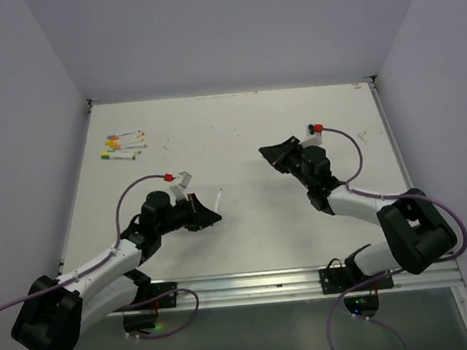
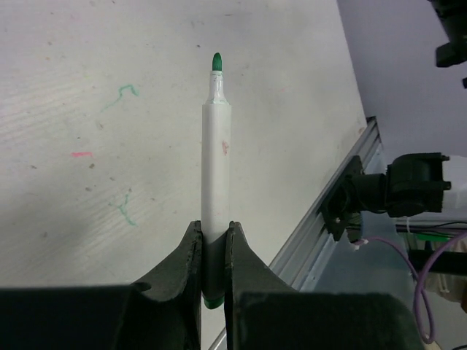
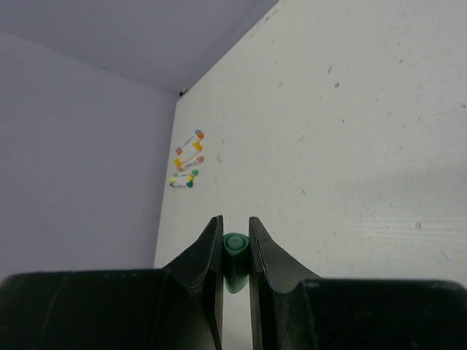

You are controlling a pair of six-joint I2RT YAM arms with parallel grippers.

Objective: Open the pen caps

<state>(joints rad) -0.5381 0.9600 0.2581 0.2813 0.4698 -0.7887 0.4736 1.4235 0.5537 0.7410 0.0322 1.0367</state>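
My left gripper (image 2: 214,237) is shut on a white pen (image 2: 216,168) whose bare green tip (image 2: 217,62) points away from the wrist; the pen also shows in the top view (image 1: 218,199) sticking out of that gripper (image 1: 212,216). My right gripper (image 3: 235,232) is shut on a green pen cap (image 3: 235,255), open end facing outward; in the top view this gripper (image 1: 268,154) is right of centre. Several more capped pens (image 1: 123,146) lie in a cluster at the far left, also seen in the right wrist view (image 3: 187,164).
White table (image 1: 239,142) with faint ink marks (image 2: 120,95), walls on three sides. A metal rail (image 1: 251,284) runs along the near edge. Purple cables (image 1: 355,160) loop from both arms.
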